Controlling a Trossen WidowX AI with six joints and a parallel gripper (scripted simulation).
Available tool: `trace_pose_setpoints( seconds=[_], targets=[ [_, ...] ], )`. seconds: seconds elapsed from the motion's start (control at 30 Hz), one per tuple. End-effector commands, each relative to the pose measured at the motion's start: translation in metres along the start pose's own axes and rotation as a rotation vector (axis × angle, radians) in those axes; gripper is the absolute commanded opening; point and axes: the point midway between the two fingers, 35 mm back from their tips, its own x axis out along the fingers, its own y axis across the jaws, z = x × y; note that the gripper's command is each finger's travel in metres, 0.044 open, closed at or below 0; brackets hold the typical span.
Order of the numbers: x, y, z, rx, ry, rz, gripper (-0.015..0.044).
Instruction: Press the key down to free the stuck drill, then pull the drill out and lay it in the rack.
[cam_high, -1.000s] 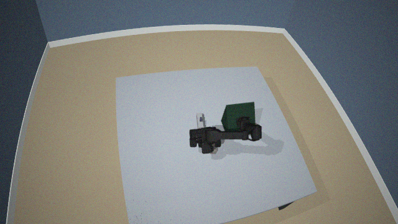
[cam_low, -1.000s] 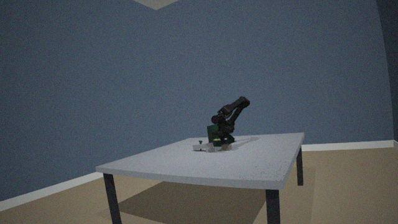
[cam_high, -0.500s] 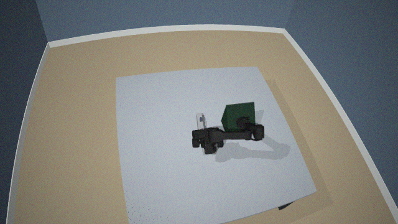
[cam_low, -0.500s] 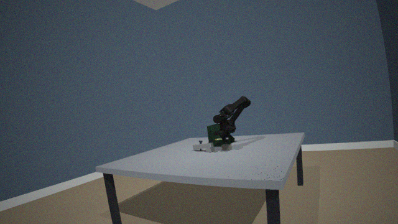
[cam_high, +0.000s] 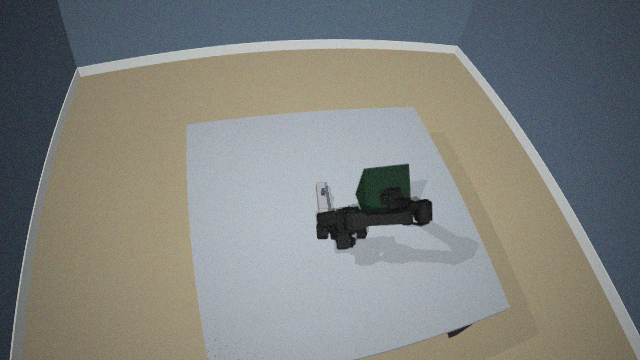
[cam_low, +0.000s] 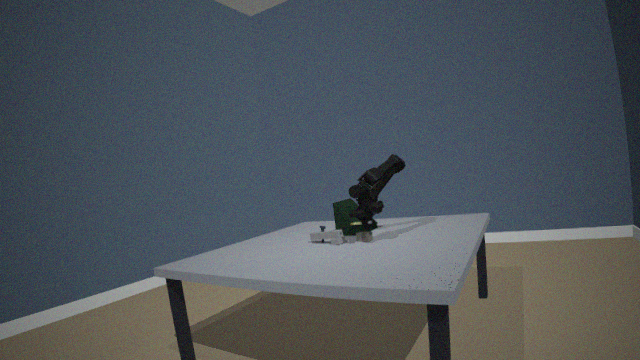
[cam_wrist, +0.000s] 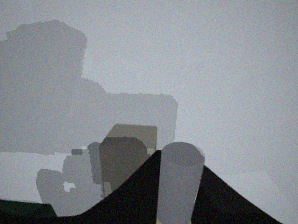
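Observation:
My gripper (cam_wrist: 172, 157) is shut on the drill, a grey cylinder (cam_wrist: 179, 192) with a yellow edge low in the wrist view. The drill is clear of the white block. The key, a small dark blue knob (cam_high: 323, 191) (cam_low: 322, 228), stands up from the far end of the long white block (cam_high: 320, 202) (cam_low: 320, 237). A beige block (cam_low: 367, 236) (cam_wrist: 137, 132), possibly the rack, stands on the table beside my gripper and partly in its shadow. In the top view the arm hides my fingertips and the beige block.
A large dark green box (cam_high: 385, 180) (cam_low: 344, 215) stands close beside the arm (cam_high: 387, 218) (cam_low: 382, 175); its edge (cam_wrist: 25, 209) shows at lower left in the wrist view. The white table (cam_high: 260, 280) (cam_low: 280, 265) bears everything.

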Motion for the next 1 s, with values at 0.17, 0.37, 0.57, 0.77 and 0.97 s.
trace_pose_setpoints(
  seconds=[0.17,0.37,0.57,0.77,0.97],
  targets=[
    [0.002,0.016,0.004,0.002,-0.001,-0.001,0.0000],
    [0.004,0.028,0.006,0.002,-0.002,-0.001,0.0000],
    [0.011,0.029,0.007,0.002,-0.002,-0.001,0.0000],
    [0.023,0.030,0.007,0.002,-0.003,-0.001,0.0000],
    [0.029,0.031,0.007,0.002,-0.003,0.000,0.0000]
  ],
)
